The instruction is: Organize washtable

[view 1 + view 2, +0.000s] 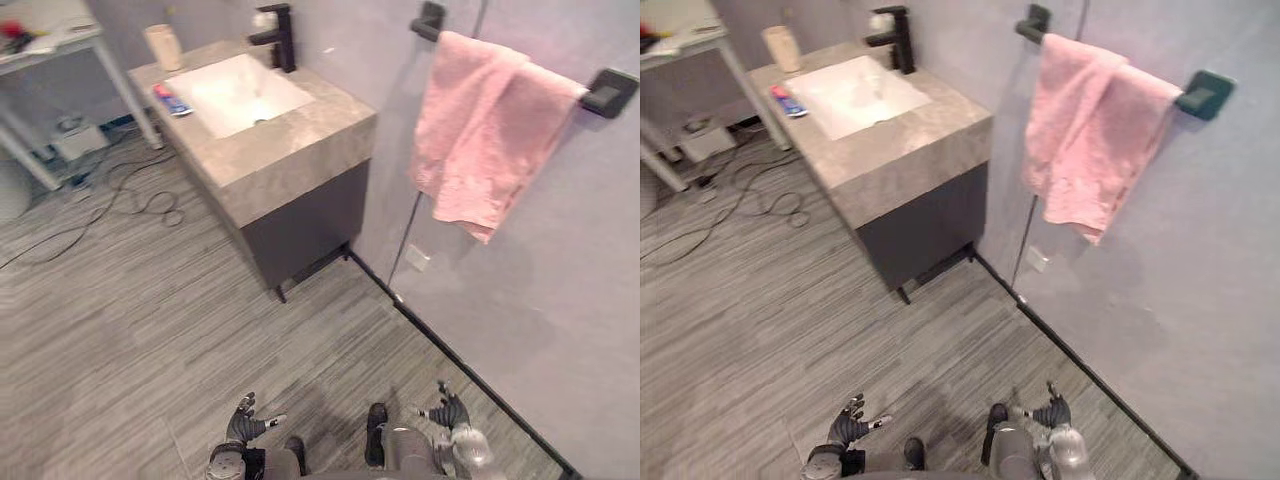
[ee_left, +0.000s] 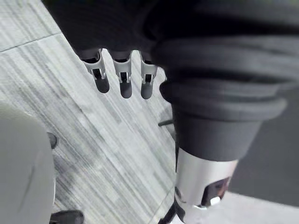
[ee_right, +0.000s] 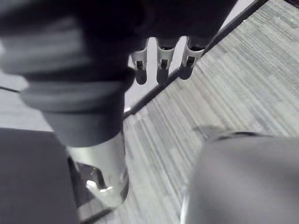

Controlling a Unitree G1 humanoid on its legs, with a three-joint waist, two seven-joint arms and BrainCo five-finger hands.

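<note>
A grey stone washtable (image 1: pixel 290 150) with a white basin (image 1: pixel 240 95) stands against the wall ahead. On its top lie a red-and-blue toothpaste tube (image 1: pixel 171 100), left of the basin, and a beige cup (image 1: pixel 164 46) at the back corner. A black faucet (image 1: pixel 278 35) rises behind the basin. My left hand (image 1: pixel 243 422) hangs low over the floor, fingers straight and holding nothing. My right hand (image 1: pixel 447 410) hangs the same way near the wall's base. In the wrist views the left hand's fingers (image 2: pixel 122 74) and the right hand's fingers (image 3: pixel 161 63) point down at bare floor.
A pink towel (image 1: pixel 480 135) drapes over a black bar on the wall to the right. A white table (image 1: pixel 45 45) with small items stands at the far left, with cables (image 1: pixel 120 200) looping on the wood-look floor beneath. A black skirting strip (image 1: pixel 450 350) runs along the wall.
</note>
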